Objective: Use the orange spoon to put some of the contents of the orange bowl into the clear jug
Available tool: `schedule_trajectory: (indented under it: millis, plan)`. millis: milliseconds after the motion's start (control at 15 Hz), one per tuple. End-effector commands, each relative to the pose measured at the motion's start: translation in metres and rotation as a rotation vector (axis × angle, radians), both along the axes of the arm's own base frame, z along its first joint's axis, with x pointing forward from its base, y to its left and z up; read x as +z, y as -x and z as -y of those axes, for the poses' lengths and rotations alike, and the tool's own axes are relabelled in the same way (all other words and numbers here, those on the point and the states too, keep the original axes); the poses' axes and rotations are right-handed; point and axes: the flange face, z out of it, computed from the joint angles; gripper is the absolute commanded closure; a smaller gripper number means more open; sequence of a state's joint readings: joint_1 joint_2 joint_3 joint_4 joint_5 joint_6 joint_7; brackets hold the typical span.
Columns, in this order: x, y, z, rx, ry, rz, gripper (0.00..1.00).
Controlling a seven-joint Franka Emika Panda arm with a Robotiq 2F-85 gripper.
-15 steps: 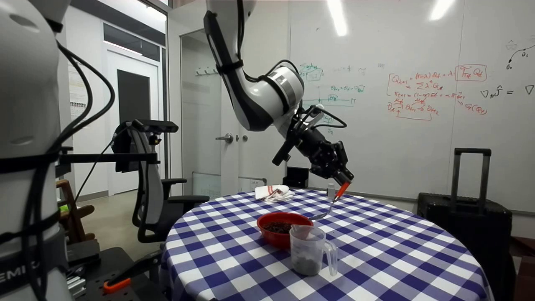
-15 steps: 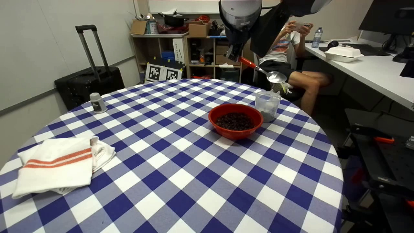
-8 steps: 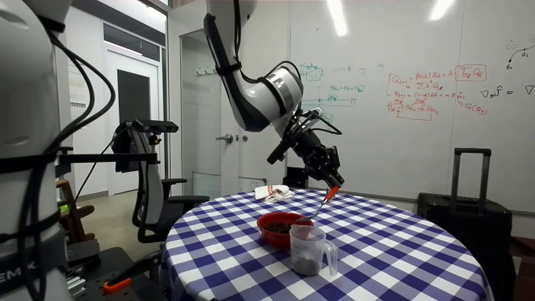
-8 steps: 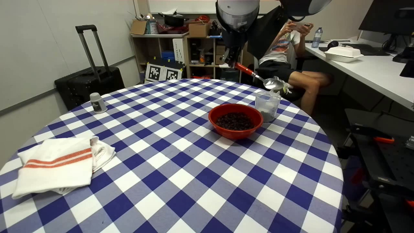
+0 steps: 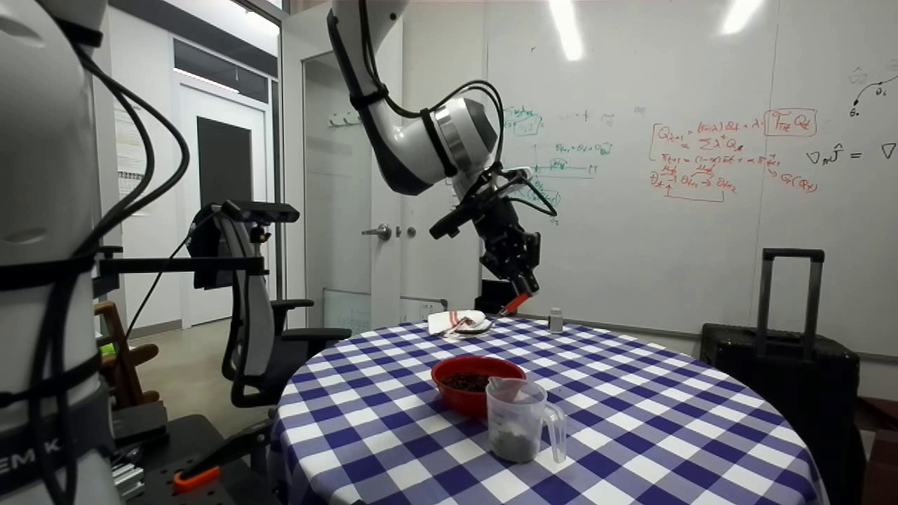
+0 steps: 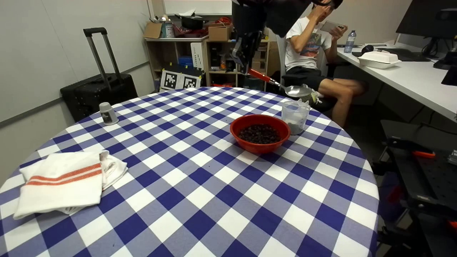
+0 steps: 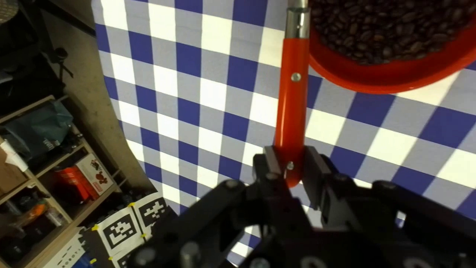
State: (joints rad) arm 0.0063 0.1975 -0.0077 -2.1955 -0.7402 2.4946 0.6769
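in an exterior view, a white towel (image 6: 64, 182) with orange stripes lies by the left edge of the bench (image 6: 185, 171), and a small grey container (image 6: 108, 114) stands near the far left edge. next, the jaws are clamped on the handle end of the orange spoon (image 7: 294, 93), tilted in the air, metal head lowest. then the orange bowl (image 6: 255, 148), holding dark beans (image 6: 260, 134), and just beside it, by the far right edge, the upright clear jug (image 6: 294, 114), greyish matter (image 6: 295, 128) low inside.
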Motion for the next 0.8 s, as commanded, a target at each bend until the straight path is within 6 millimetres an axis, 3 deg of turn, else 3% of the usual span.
schedule_trajectory:
  millis: [0, 333, 533, 733]
  plan:
    - [0.025, -0.006, -0.038, 0.063, -0.066, -0.021, 0.95]
    - [0.025, -0.020, -0.098, 0.109, -0.163, -0.017, 0.95]
    - [0.014, -0.030, -0.117, 0.096, -0.192, 0.002, 0.95]
    - [-0.012, -0.042, -0.125, 0.070, -0.219, -0.008, 0.95]
